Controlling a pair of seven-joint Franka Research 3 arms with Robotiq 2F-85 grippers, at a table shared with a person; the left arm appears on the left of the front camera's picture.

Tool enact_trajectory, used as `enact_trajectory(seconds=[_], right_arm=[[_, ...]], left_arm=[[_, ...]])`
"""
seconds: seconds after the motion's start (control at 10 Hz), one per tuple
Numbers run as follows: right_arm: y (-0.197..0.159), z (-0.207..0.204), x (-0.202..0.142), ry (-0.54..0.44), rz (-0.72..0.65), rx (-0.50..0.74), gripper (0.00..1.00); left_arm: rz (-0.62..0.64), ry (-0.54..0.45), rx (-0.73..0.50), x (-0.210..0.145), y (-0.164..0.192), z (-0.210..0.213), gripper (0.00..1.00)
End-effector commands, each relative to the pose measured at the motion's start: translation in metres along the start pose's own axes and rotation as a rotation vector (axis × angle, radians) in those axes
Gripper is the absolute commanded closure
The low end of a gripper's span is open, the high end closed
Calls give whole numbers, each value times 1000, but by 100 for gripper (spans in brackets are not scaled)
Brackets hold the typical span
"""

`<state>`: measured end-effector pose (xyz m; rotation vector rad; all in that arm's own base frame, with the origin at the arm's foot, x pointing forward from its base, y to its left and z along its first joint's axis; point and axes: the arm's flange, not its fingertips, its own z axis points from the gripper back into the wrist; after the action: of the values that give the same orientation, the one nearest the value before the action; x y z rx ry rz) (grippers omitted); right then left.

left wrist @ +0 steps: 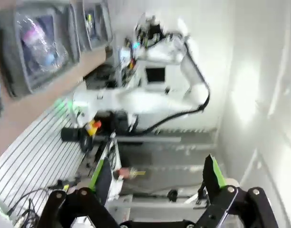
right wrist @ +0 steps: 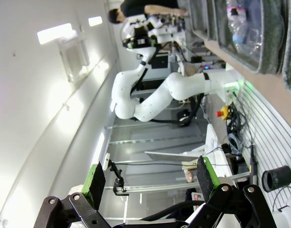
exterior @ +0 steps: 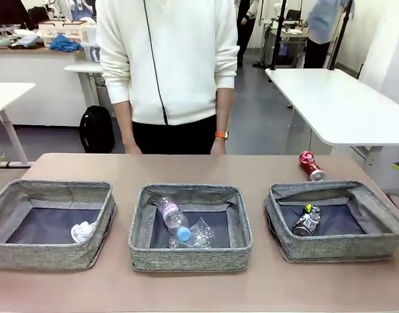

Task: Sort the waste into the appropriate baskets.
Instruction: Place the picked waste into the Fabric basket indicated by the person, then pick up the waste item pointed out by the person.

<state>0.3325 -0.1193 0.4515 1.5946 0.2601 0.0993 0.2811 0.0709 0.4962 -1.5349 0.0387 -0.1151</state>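
Observation:
Three grey baskets stand in a row: left (exterior: 43,254), middle (exterior: 186,255), right (exterior: 343,246). A white paper wad (exterior: 82,231) lies in the left one. The clear bottle with a blue cap (exterior: 173,218) and the clear plastic wrapper (exterior: 201,233) lie in the middle one. A crushed dark can (exterior: 306,220) rests in the right one. The crushed red can (exterior: 311,165) lies on the table behind the right basket. My left gripper (left wrist: 156,175) hangs open and empty off the table, as does my right gripper (right wrist: 150,178). The right wrist view catches the bottle (right wrist: 240,23) in its basket (right wrist: 274,38).
A person in a white sweater stands at the far edge, both hands (exterior: 218,147) low at the table rim. Bare brown tabletop (exterior: 199,169) lies between the baskets and the person. The other white arm (left wrist: 150,99) shows beside the table in the left wrist view.

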Motion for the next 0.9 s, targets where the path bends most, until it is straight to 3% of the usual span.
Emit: enact_trajectory(seconds=[0.0, 0.1, 0.2, 0.8], right_arm=[[7, 0, -1, 1, -19, 4, 0], [7, 0, -1, 1, -19, 4, 0], [7, 0, -1, 1, -19, 4, 0], [7, 0, -1, 1, -19, 4, 0]], left_arm=[[71, -206, -94, -11, 34, 22, 0], [148, -138, -62, -14, 51, 22, 0], [54, -110, -42, -10, 25, 26, 0], [54, -110, -42, -10, 25, 26, 0]])
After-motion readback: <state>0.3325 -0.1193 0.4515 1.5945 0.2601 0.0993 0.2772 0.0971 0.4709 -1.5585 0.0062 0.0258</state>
